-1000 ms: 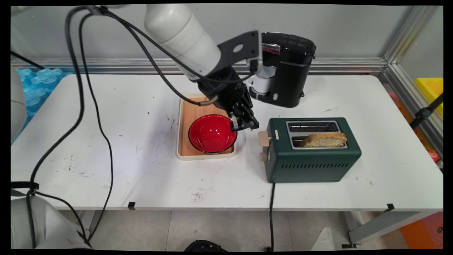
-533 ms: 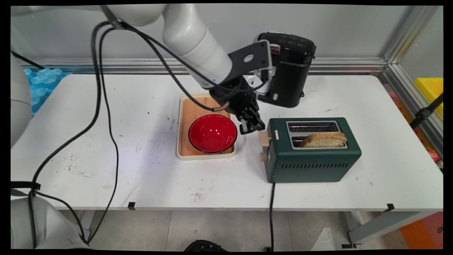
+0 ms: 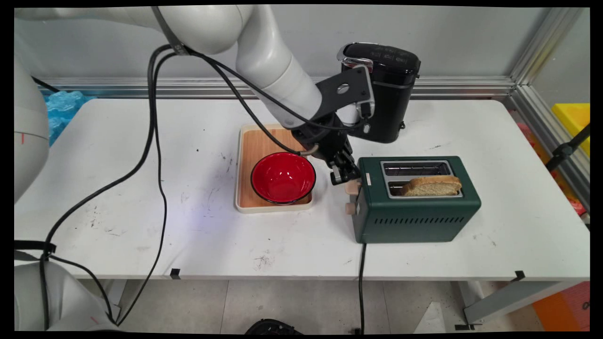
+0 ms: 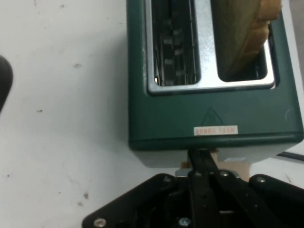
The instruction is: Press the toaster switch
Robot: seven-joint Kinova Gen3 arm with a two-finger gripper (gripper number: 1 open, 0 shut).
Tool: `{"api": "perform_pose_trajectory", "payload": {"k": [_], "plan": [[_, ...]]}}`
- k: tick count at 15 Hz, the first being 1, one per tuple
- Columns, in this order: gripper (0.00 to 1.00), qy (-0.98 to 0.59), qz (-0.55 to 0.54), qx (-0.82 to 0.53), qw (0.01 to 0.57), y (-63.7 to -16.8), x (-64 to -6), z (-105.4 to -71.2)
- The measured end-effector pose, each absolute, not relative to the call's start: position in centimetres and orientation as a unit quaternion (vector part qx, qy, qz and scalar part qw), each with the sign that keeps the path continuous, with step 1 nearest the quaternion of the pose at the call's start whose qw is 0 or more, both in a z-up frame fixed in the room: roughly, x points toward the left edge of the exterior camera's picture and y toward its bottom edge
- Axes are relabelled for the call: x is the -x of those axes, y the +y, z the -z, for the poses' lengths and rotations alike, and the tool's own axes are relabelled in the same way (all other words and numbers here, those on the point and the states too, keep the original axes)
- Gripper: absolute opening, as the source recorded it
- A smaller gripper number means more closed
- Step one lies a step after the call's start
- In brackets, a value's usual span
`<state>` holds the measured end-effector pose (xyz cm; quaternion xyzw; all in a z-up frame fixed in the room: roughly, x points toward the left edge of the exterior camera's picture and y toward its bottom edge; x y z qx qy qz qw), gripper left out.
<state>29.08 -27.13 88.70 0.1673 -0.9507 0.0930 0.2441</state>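
Fingers pressed together, your gripper (image 3: 346, 179) sits on the toaster (image 3: 417, 200)'s beige lever (image 3: 352, 187), with toast (image 3: 432, 186) in its near slot, mid-table.

One green toaster (image 3: 417, 200), two slots; one bread slice (image 3: 432, 185) in near slot. One red bowl (image 3: 282, 177). One wooden tray (image 3: 248, 155). One black coffee machine (image 3: 388, 94). Two beige toaster controls: one lever (image 3: 351, 187), one knob (image 3: 350, 208). One white table (image 3: 141, 188).
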Motion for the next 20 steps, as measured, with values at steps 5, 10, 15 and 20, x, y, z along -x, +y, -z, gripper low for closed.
{"api": "perform_pose_trajectory", "payload": {"k": [5, 10, 15, 20], "plan": [[0.0, -0.948, -0.082, -0.187, 0.242, -26.9, -28.5, -87.8], [0.0, -0.948, -0.071, -0.2, 0.239, -26.4, -28.3, -87.3], [0.0, -0.948, -0.061, -0.206, 0.236, -26.0, -28.2, -86.9], [0.0, -0.948, -0.054, -0.211, 0.232, -25.5, -28.6, -86.4]]}}
